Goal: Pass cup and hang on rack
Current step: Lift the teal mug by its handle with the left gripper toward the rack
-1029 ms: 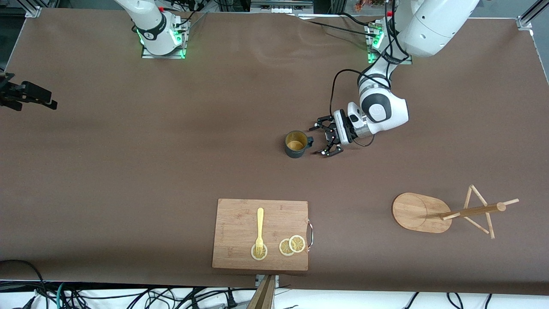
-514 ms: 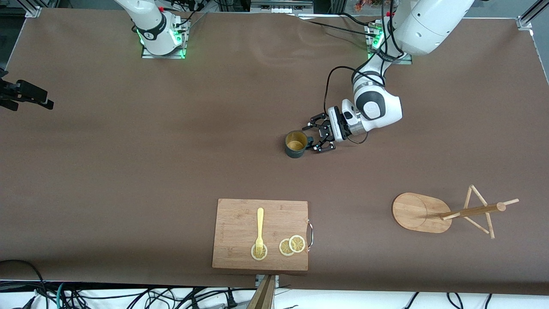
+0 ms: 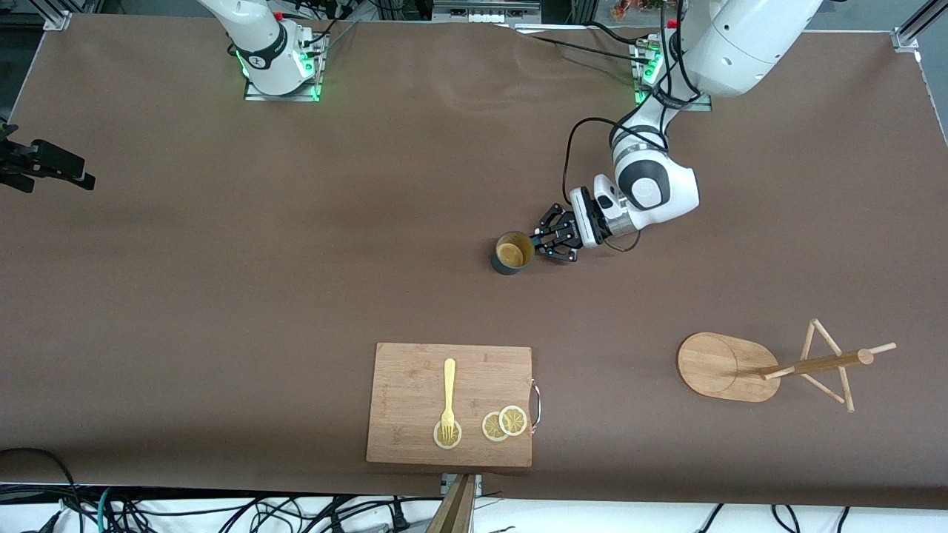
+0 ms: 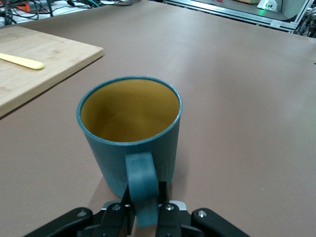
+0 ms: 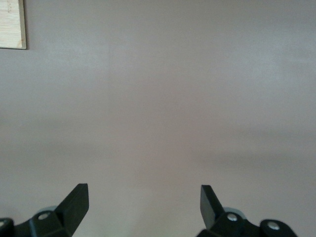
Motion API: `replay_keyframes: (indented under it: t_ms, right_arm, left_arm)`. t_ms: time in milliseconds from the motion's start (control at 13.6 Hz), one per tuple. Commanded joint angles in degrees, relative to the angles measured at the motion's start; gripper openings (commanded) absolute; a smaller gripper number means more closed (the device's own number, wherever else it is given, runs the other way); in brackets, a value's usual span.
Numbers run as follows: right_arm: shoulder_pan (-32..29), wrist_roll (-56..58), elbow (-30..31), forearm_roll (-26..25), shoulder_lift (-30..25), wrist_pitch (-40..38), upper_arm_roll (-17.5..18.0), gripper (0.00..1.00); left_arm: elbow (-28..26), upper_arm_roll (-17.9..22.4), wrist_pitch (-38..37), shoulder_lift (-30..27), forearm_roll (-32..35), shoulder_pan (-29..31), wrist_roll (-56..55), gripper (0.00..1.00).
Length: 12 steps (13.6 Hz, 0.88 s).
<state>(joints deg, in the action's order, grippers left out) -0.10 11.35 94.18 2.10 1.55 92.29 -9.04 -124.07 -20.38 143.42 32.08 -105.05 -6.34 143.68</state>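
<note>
Teal mug [image 3: 511, 254]: upright mid-table, yellow interior empty; left gripper [image 3: 544, 243] clamped on its handle. Right gripper [image 5: 143, 205]: spread wide, holding nothing, arm waiting. Mug tree [image 3: 770, 366]: toward left arm's end.

Right pincer [image 3: 44, 166] cut by frame edge; cup [image 4: 129, 133] handle bottom hidden between pincer fingers.

The brown table [image 3: 222, 296] carries three things — the cup [image 3: 509, 254] upright near the middle, a cutting board [image 3: 415, 392] nearer the front camera, and the rack [image 3: 729, 366] toward the left arm's end, also near the camera.
</note>
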Motion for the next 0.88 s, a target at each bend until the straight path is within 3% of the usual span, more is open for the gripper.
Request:
replay_keyframes:
  t_ms: [0, 220, 588, 808]
  right_arm:
    - [-0.34, 0.26, -1.02, -0.17, 0.12, -0.71, 0.08, 1.00]
    - [-0.42, 0.34, -1.02, -0.17, 0.12, -0.71, -0.19, 1.00]
    - [-0.42, 0.43, -1.02, -0.25, 0.12, -0.71, -0.27, 1.00]
    - [-0.42, 0.34, -1.02, -0.25, 0.21, -0.71, -0.27, 1.00]
  left_arm:
    - [0.67, 0.08, 0.55, -1.30, -1.74, 0.27, -6.70, 0.00]
    - [-0.30, 0.25, 0.46, -5.87, 2.36, 1.50, -16.92, 0.00]
    - [-5.39, 0.25, -0.68, -16.50, 22.48, 7.47, -35.71, 0.00]
    - [-4.52, 0.95, -4.97, -21.07, 37.32, 9.41, -53.44, 0.00]
